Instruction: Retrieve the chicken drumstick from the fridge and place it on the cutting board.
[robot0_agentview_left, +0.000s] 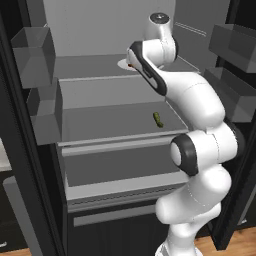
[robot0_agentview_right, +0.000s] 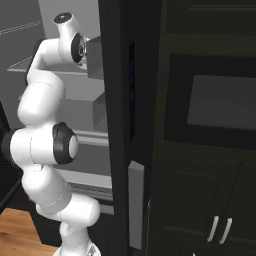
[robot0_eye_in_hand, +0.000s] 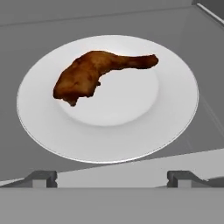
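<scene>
The chicken drumstick (robot0_eye_in_hand: 96, 72) lies on a round white plate (robot0_eye_in_hand: 144, 122) in the hand view, thick end to the left and thin bone end to the right. My gripper (robot0_eye_in_hand: 112, 177) is open and hovers just short of the plate, its two dark fingertips (robot0_eye_in_hand: 41, 177) spread wide at the bottom of that view with nothing between them. In the left base view the arm reaches into the open fridge (robot0_agentview_left: 100, 120) at the upper shelf, where the plate's edge (robot0_agentview_left: 123, 63) peeks out beside the hand. The cutting board is out of view.
A small green pickle-like item (robot0_agentview_left: 158, 119) lies on the middle shelf. Grey door bins (robot0_agentview_left: 35, 55) hang at the left and others (robot0_agentview_left: 234, 45) at the right. The dark fridge side (robot0_agentview_right: 117, 100) and black cabinets with an oven (robot0_agentview_right: 220, 105) stand to the right.
</scene>
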